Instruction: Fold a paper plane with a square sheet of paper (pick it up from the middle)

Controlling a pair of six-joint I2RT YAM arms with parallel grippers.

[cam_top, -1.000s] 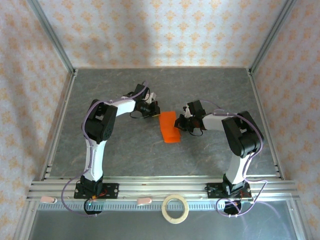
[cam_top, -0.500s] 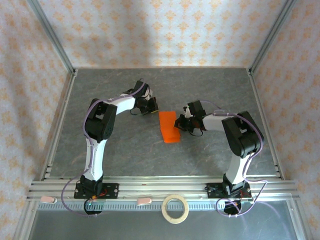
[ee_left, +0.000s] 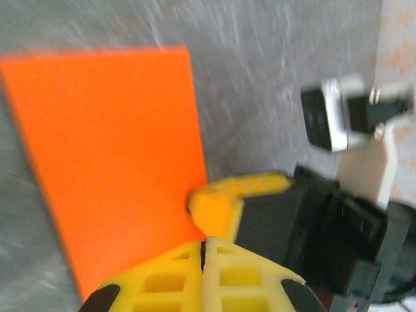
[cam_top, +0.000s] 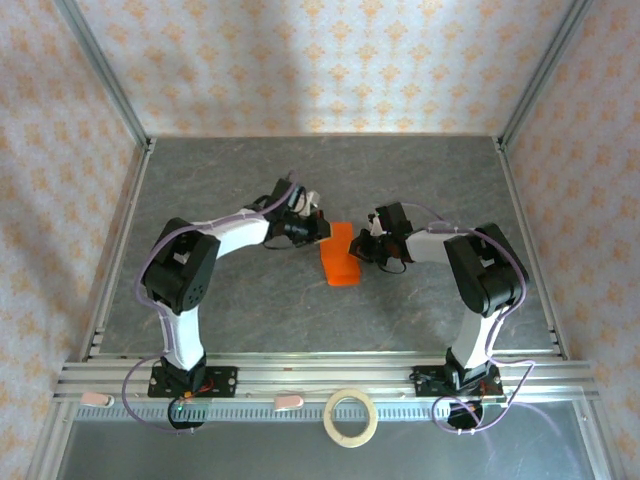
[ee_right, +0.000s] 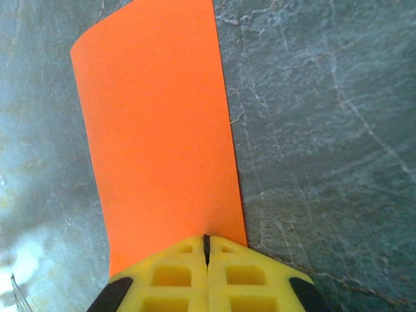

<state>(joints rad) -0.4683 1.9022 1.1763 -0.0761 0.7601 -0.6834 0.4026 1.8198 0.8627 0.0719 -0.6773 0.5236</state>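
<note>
My 2 grippers meet at the paper [cam_top: 338,258]. It lies flat in the middle of the table [cam_top: 220,300], folded into an orange strip. It is not a pointy plane yet.

My left gripper [cam_top: 320,229] has its fingers pushed together, with the tips up above the left side of the strip. My right gripper [cam_top: 360,246] has its fingers together too, and its tips sit on the right side. I cannot tell if the right one pinches a thin bit of paper or just presses on it.

I think this step is making a fold sharp. To do it well, I should press down softly and slide along the fold. 1 gripper should pin the strip so it does not slip or turn. The edges should line up first.

My 2 grippers are very close, so they could bump each other. The tape ring [cam_top: 351,417] sits by the near rail, well away from the paper
</note>
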